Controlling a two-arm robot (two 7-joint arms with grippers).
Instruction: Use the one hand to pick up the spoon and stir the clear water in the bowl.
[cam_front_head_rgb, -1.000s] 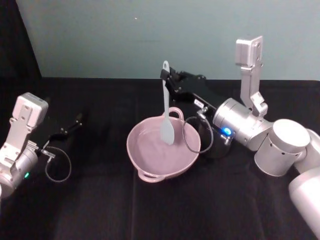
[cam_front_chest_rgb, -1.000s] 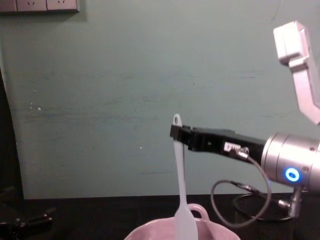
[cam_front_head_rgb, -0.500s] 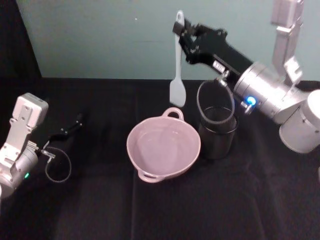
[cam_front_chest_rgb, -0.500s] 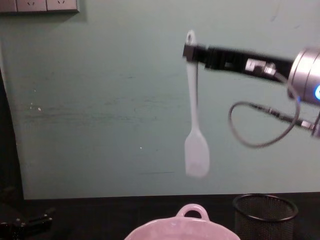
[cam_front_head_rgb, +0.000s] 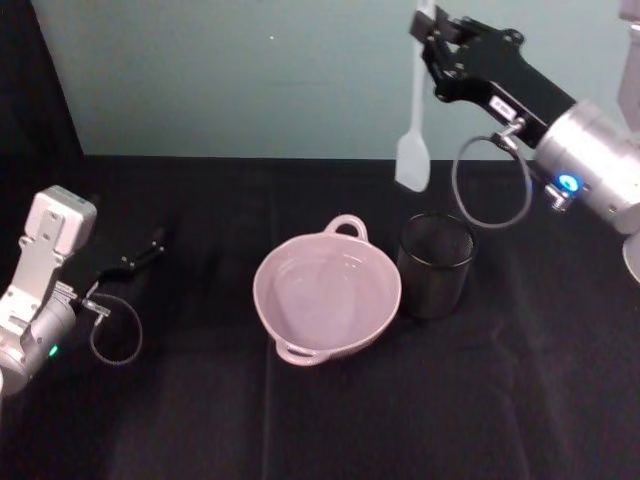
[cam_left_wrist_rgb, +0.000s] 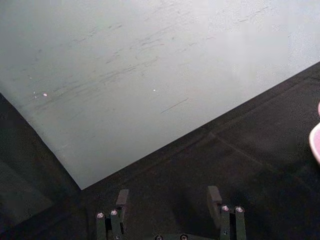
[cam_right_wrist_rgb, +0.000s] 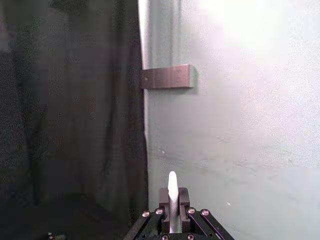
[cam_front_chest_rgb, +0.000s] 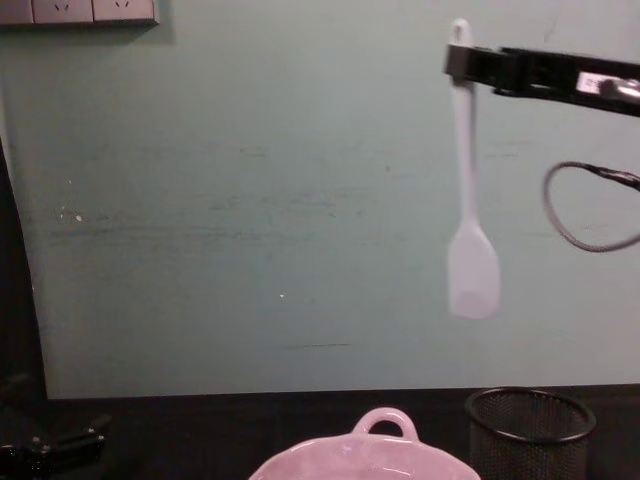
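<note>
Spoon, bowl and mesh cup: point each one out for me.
spoon (cam_front_chest_rgb: 473, 275), chest view, on its flat blade.
bowl (cam_front_head_rgb: 270, 305), head view, on its left rim.
mesh cup (cam_front_head_rgb: 434, 275), head view, on its side wall.

1. A lab-style test bay is showing: a black cloth is covering the tabletop (cam_front_head_rgb: 300, 420).
2. A bare teal wall (cam_front_chest_rgb: 220, 200) is backing it, carrying wall sockets (cam_front_chest_rgb: 80, 10).
3. Black curtain (cam_right_wrist_rgb: 70, 100) is hanging beside.

The white spoon (cam_front_head_rgb: 413, 150) hangs upright, blade down, high above the table; the pink bowl (cam_front_head_rgb: 327, 300) of clear water (cam_front_head_rgb: 325, 290) sits below.
</note>
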